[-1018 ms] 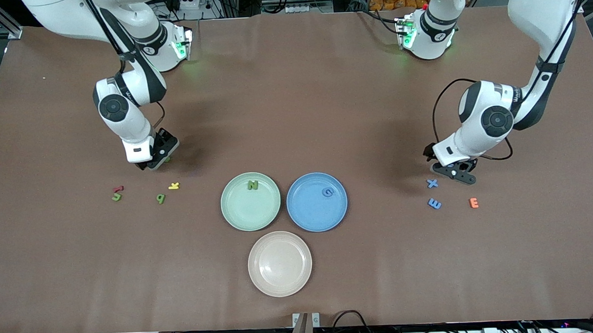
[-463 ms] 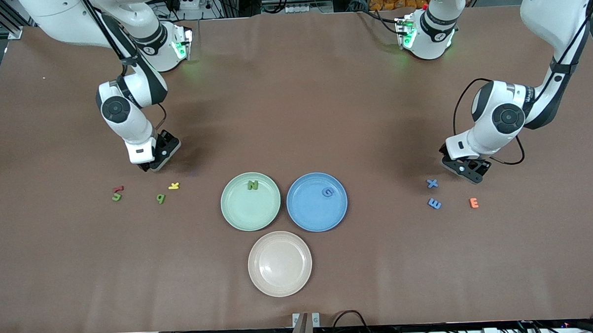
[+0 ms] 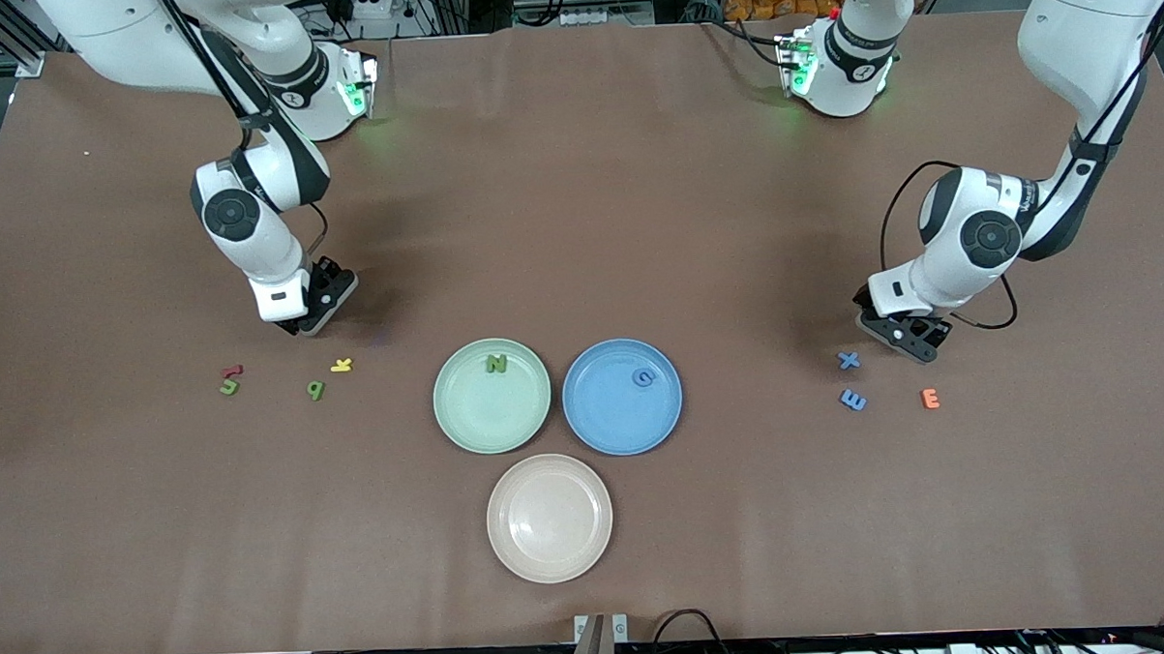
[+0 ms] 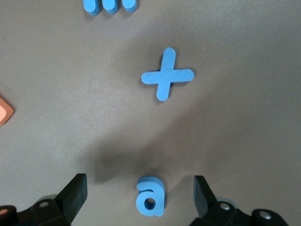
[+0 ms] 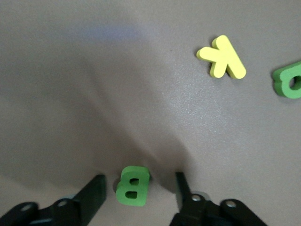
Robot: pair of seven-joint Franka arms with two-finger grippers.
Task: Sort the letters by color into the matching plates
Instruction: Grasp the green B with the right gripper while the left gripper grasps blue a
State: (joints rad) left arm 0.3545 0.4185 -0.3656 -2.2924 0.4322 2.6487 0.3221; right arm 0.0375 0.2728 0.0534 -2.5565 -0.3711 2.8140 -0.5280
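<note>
Left wrist view: left claw was open around blue "a", on desk.
Right wrist view: right claw was open, straddling green "B", gaps visible.

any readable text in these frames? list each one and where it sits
"N": green letter on mint plate
"G": blue letter on blue plate
"a": blue letter, table, between the left pincer's fingers
"B": green letter, table
"K": yellow letter, table
"E": orange letter, table
Arm branding: unreadable.
</note>
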